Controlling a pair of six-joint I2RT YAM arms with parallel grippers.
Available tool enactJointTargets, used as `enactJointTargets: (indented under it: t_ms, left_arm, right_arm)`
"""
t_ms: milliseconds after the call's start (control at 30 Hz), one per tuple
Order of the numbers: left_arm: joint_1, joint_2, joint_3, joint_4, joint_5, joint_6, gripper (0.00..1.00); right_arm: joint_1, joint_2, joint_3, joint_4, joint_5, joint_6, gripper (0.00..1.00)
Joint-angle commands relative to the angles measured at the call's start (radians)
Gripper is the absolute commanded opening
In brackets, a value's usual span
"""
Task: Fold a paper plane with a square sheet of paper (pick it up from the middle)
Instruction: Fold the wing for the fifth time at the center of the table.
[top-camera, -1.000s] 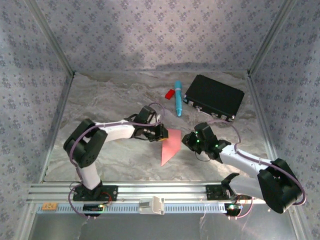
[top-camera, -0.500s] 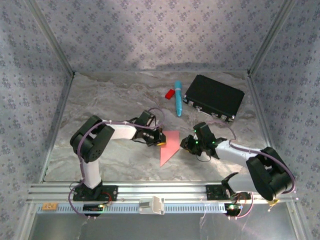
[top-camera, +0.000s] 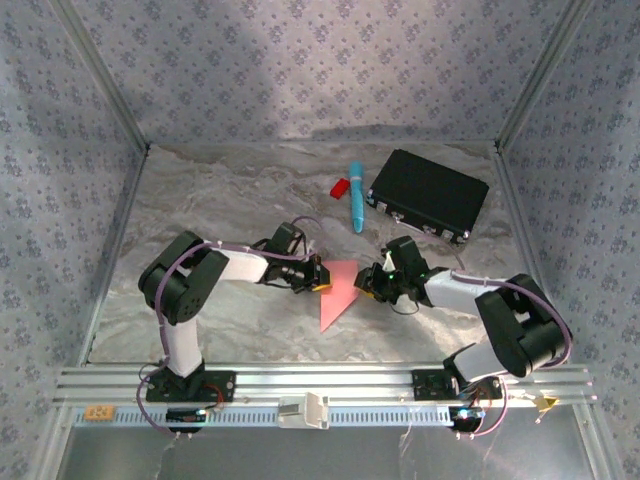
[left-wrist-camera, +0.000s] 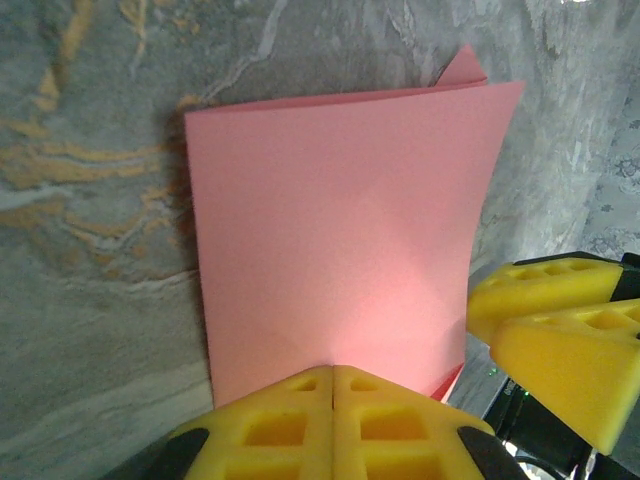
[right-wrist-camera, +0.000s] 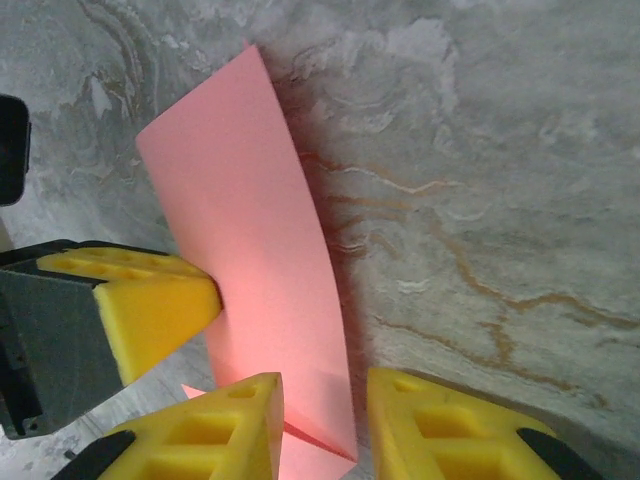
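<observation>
Grey marbled table (top-camera: 200, 200) is carrying everything you are watching. The black case (top-camera: 428, 193) is lying at the far right. The folded pink sheet of paper (top-camera: 337, 290) is sitting mid-table between your 2 grippers. The left gripper (top-camera: 318, 278) is pinching its left side, fingers pressed together. The right gripper (right-wrist-camera: 322, 410) is straddling the curled-up right edge with a narrow gap. The blue pen (top-camera: 356, 195) and small red piece (top-camera: 341, 187) are lying left of the case.

Folded pink paper sheet (top-camera: 335, 290), mid-table

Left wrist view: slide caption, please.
Left gripper shut on folded pink-red paper sheet over grey marble table.
</observation>
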Motion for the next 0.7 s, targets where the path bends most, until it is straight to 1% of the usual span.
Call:
enactJointTargets:
  t_ms: [0,133,333,400,567,667]
  left_arm:
    - [0.007,0.035,-0.025,-0.016,-0.025,-0.006,0.06]
    - [0.007,0.033,-0.025,-0.018,-0.025,-0.006,0.06]
    - [0.007,0.031,-0.025,-0.018,-0.025,-0.008,0.06]
    - [0.006,0.03,-0.028,-0.016,-0.025,-0.008,0.06]
    - [0.007,0.03,-0.028,0.003,-0.013,-0.019,0.06]
    - [0.008,0.027,-0.026,0.017,-0.004,-0.029,0.06]
  right_arm:
    - [-0.008,0.016,0.008,0.026,-0.035,-0.006,0.29]
    - [-0.014,0.019,0.005,0.042,-0.052,0.003,0.29]
    - [-0.022,0.021,-0.01,0.039,-0.041,0.017,0.29]
    - [-0.022,0.024,-0.02,0.063,-0.049,0.028,0.29]
    - [-0.029,0.048,-0.034,0.18,-0.114,0.059,0.28]
    - [-0.034,0.059,-0.03,0.206,-0.135,0.051,0.28]
